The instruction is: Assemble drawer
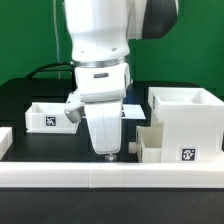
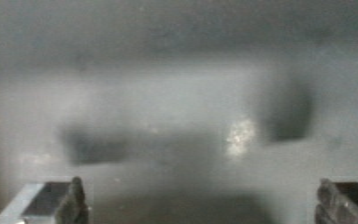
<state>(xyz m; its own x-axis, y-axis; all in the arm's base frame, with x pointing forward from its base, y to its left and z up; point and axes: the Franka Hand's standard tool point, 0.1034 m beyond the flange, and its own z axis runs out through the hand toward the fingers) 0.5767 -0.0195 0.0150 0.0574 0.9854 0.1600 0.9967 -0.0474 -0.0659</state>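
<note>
The tall white box housing [image 1: 187,122] of the drawer stands at the exterior view's right, with a black-and-white tag on its front. A small white drawer tray [image 1: 152,143] sticks out of its left side. A second white tray [image 1: 45,116] with a tag lies at the exterior view's left. My gripper [image 1: 107,155] hangs low over the dark table between the trays, close to the front rail. In the wrist view the fingertips [image 2: 57,203] stand wide apart with nothing between them, over a blurred grey surface. My gripper [image 2: 202,205] is open and empty.
A long low white border rail [image 1: 110,176] runs along the front of the table. A short white piece [image 1: 4,140] shows at the exterior view's left edge. The dark table [image 1: 50,145] lies between the parts.
</note>
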